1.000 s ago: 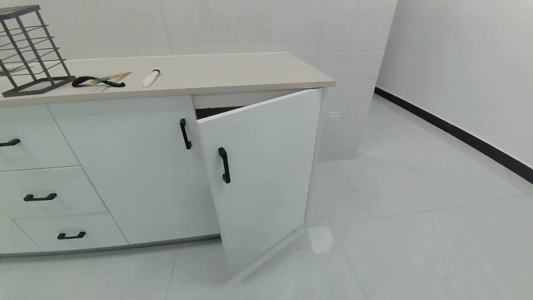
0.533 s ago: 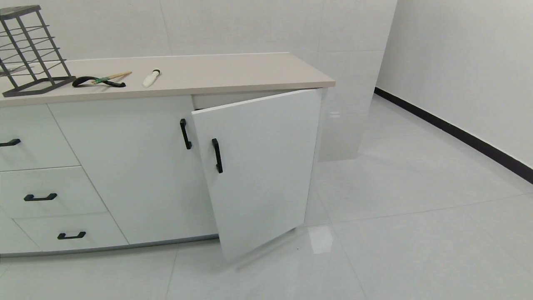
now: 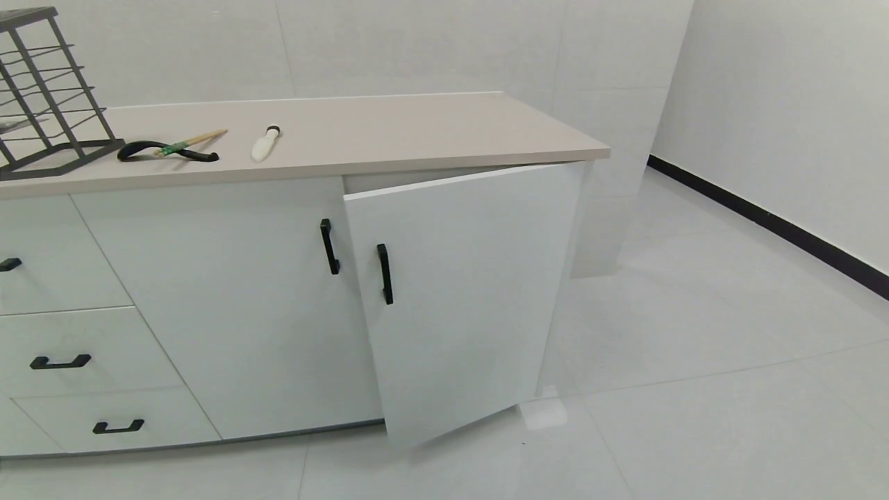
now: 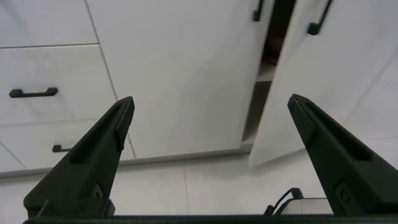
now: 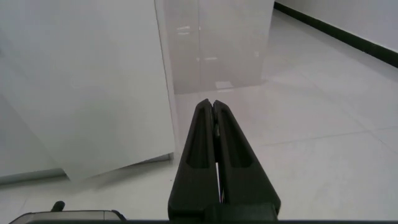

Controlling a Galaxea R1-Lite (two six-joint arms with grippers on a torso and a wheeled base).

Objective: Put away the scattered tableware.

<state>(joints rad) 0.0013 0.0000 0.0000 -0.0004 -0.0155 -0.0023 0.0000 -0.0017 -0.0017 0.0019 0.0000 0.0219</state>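
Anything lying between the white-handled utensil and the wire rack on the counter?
Yes: the black utensil, with a wooden-handled utensil overlapping it, lies on the countertop between the white-handled utensil and the wire rack.

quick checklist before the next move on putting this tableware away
1. Left gripper open and empty: ok.
2. Right gripper ready to grasp: not ok, shut, holding nothing.
3. Black utensil and white utensil lying free on the countertop: ok.
4. Rack upright on the countertop: ok.
5. Cabinet door open wide enough for access: not ok, only ajar.
6. Room behind that door: cannot tell.
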